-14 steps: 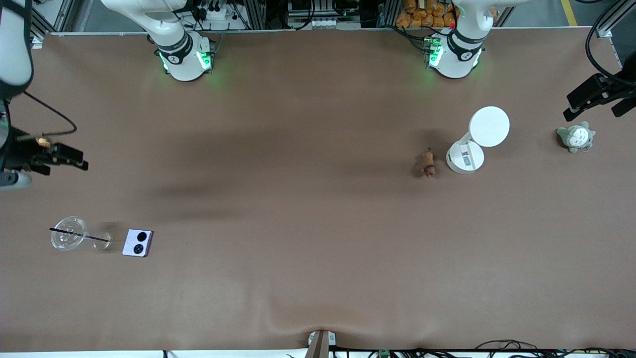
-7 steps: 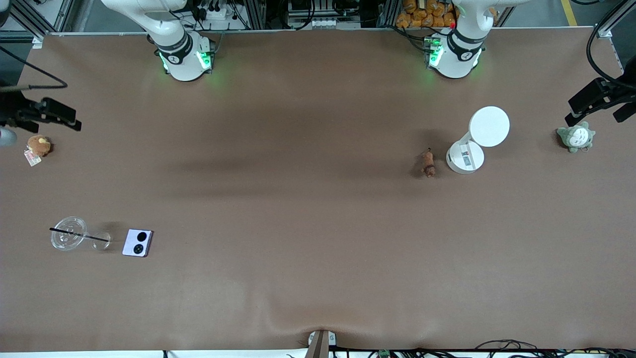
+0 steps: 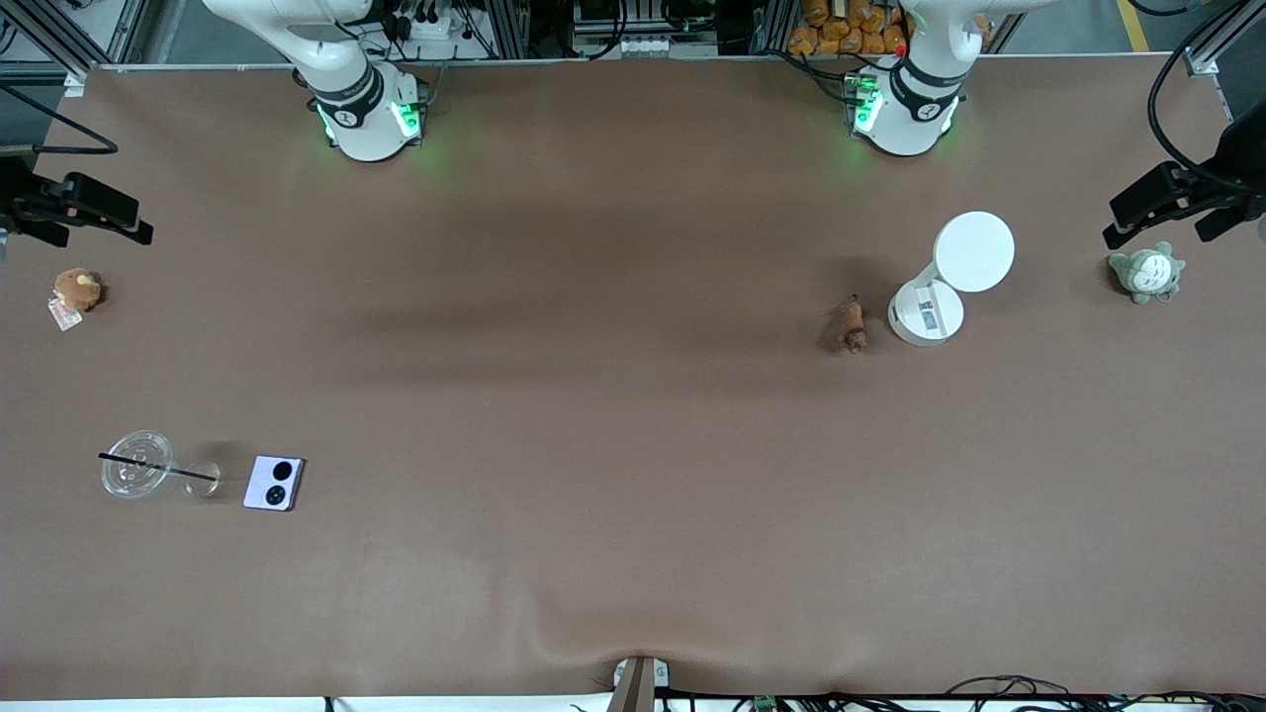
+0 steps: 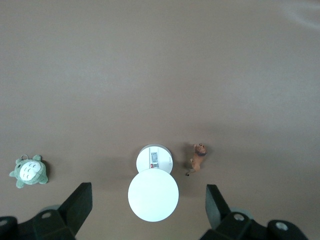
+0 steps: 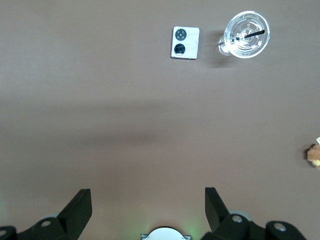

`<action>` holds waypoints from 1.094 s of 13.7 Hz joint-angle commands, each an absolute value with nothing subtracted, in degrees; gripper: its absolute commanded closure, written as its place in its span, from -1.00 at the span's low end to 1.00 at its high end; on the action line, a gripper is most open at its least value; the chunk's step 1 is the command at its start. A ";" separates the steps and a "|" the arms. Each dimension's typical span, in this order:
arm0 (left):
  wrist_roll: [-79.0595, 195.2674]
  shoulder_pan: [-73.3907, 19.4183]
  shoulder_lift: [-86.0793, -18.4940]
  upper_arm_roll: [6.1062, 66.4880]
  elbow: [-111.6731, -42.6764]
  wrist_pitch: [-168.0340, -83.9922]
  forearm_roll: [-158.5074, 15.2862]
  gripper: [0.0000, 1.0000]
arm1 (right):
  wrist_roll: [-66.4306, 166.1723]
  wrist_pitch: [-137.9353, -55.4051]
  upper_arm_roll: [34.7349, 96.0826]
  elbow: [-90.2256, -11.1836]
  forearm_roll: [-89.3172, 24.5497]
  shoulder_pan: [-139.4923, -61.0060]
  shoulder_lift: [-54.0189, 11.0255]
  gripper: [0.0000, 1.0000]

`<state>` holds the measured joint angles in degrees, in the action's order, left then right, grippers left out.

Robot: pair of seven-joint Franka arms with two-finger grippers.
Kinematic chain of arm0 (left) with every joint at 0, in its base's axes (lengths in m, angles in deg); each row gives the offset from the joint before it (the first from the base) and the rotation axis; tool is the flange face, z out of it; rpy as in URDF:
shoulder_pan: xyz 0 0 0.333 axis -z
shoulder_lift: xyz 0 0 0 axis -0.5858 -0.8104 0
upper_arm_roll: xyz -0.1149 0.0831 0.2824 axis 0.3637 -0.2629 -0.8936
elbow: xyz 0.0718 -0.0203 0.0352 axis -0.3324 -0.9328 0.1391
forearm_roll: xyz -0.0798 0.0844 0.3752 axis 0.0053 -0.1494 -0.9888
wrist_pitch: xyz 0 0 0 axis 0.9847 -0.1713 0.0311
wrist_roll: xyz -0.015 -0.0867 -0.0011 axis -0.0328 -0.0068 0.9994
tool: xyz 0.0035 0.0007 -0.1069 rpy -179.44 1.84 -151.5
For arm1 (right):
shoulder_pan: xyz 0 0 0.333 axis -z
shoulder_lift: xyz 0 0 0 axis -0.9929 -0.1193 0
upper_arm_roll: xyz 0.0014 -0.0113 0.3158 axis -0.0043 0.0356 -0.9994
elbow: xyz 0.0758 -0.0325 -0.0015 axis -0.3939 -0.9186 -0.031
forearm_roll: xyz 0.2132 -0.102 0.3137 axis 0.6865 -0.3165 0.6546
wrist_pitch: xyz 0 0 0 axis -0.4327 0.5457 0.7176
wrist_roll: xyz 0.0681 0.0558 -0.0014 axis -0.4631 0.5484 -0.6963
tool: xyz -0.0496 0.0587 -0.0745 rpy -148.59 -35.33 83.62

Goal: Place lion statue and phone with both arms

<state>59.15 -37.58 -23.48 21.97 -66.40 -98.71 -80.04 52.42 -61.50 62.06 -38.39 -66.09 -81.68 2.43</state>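
Front view, read across from the right arm's end of the table. Right gripper (image 3: 99, 220) hung up in the air at that table edge, over bare cloth just beside the small round brown plush toy with a paper tag (image 3: 75, 290); its black fingers (image 5: 79, 207) stood wide apart with nothing between them. Nearer the front camera was the clear plastic cup, upright, with a black straw (image 3: 138, 474), and just beside it, toward the table's middle, the squarish pale lavender folded phone (image 3: 273, 483), flat on the brown tablecloth (image 3: 593, 445), two round black camera circles facing up. Phone and cup did not touch.

Well apart, toward the left arm's end: the tiny reddish-brown lion statue (image 3: 853, 327) lay on the cloth, just beside the white cylindrical tub with its round white lid (image 3: 951, 279) swung open. Statue and tub appeared apart, though close. Farther toward that end sat the small grey-green plush creature with a white belly (image 3: 1145, 272).

Left gripper (image 3: 1172, 206) hung in the air at the table's edge, roughly over the grey-green plush; fingers (image 4: 80, 205) spread wide, holding nothing
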 commanded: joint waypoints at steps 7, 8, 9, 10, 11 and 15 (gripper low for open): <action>59.74 -37.97 -23.33 22.54 -66.41 -97.97 -79.46 -1.00 | 52.35 -65.68 61.37 -40.54 -66.33 -80.16 3.37 -1.00; 59.83 -37.88 -23.33 22.63 -66.41 -97.97 -79.46 -1.00 | 52.35 -65.69 61.45 -40.63 -66.42 -80.16 3.37 -1.00; 59.74 -37.88 -23.33 22.63 -66.41 -97.97 -79.55 -1.00 | 52.27 -65.60 61.37 -40.63 -66.94 -80.25 3.37 -1.00; 59.74 -37.88 -23.33 22.63 -66.41 -97.97 -79.55 -1.00 | 52.09 -65.43 61.37 -40.54 -67.55 -80.25 3.46 -1.00; 59.83 -37.97 -23.33 22.72 -66.41 -97.88 -79.46 -1.00 | 51.31 -65.42 61.37 -40.54 -67.99 -80.25 3.37 -1.00; 59.83 -37.71 -23.33 23.07 -66.41 -97.88 -79.37 -1.00 | 50.07 -65.07 61.37 -40.54 -68.53 -80.25 3.37 -1.00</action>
